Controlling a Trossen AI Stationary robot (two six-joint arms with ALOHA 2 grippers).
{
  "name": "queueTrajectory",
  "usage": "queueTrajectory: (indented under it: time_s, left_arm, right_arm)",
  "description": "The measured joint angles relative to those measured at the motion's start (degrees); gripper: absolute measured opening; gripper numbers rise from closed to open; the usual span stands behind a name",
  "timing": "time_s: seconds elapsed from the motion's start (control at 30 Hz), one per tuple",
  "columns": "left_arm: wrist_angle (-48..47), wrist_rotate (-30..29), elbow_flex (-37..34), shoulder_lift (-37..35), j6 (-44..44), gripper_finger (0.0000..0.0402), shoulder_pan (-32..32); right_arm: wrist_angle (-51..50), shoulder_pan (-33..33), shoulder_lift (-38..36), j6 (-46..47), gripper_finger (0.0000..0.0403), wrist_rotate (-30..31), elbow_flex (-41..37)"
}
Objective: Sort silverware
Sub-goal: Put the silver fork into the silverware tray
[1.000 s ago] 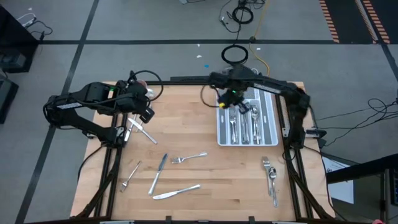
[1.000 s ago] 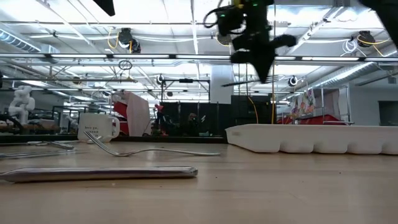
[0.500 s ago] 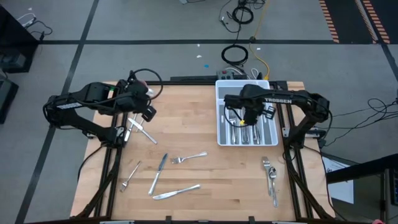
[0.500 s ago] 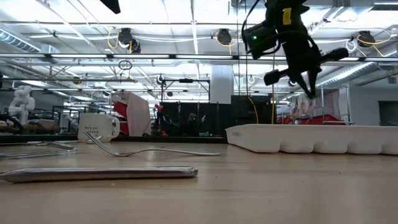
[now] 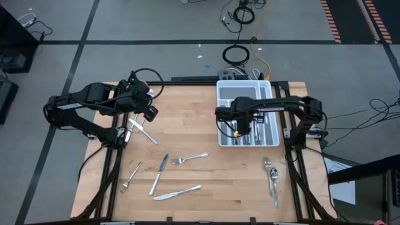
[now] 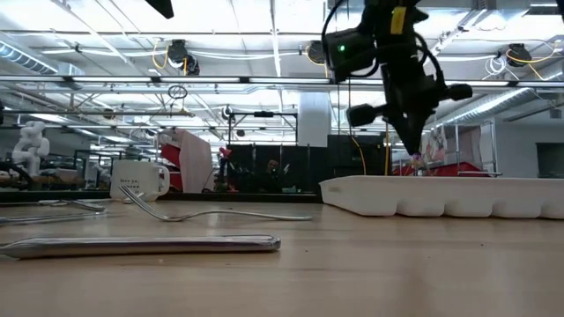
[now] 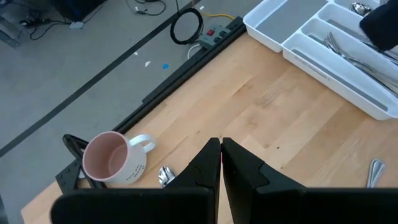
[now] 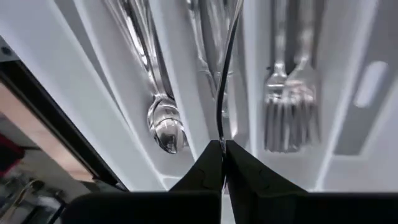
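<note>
The right gripper (image 5: 239, 128) hangs low over the white tray (image 5: 224, 139) at about two o'clock on the table, its fingers pinched shut on a thin piece of silverware (image 8: 225, 74) that dangles over the compartments holding spoons and forks. The step in hand looks like a drop-off. Next it likely calls for lining the piece up with the matching slot and letting go. The left gripper (image 7: 220, 163), closed and empty, waits at ten o'clock near the mug (image 7: 115, 158). Loose forks and knives (image 5: 164, 175) lie toward six o'clock.

Right arm (image 6: 397, 62) above tray (image 6: 441, 195) (fork (image 6: 211, 212) nearby).
</note>
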Motion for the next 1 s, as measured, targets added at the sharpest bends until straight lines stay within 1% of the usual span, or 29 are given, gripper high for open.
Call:
queueTrajectory:
  time_s: [0.13,0.33,0.6,0.9,1.0]
  left_arm:
    - [0.0,0.0,0.0,0.0,0.2,0.0025,0.0]
    - [-0.2,-0.1,0.0,0.0,0.4,0.0025,0.0]
    - [-0.4,-0.3,0.0,0.0,3.5,0.0025,0.0]
    - [-0.5,-0.3,0.0,0.0,5.0,0.0025,0.0]
    - [-0.5,-0.3,0.0,0.0,5.0,0.0025,0.0]
  right_arm:
    - [1.5,0.1,2.7,-1.8,0.0000,0.7,0.0]
    - [5.7,0.0,4.8,-5.1,0.0000,0.6,0.0]
    - [6.2,-2.2,8.5,-5.6,0.0000,0.4,0.0]
    - [12.5,-4.0,8.6,-6.6,0.0000,0.5,0.0]
    - [14.9,-4.4,8.6,-5.5,0.0003,0.7,0.0]
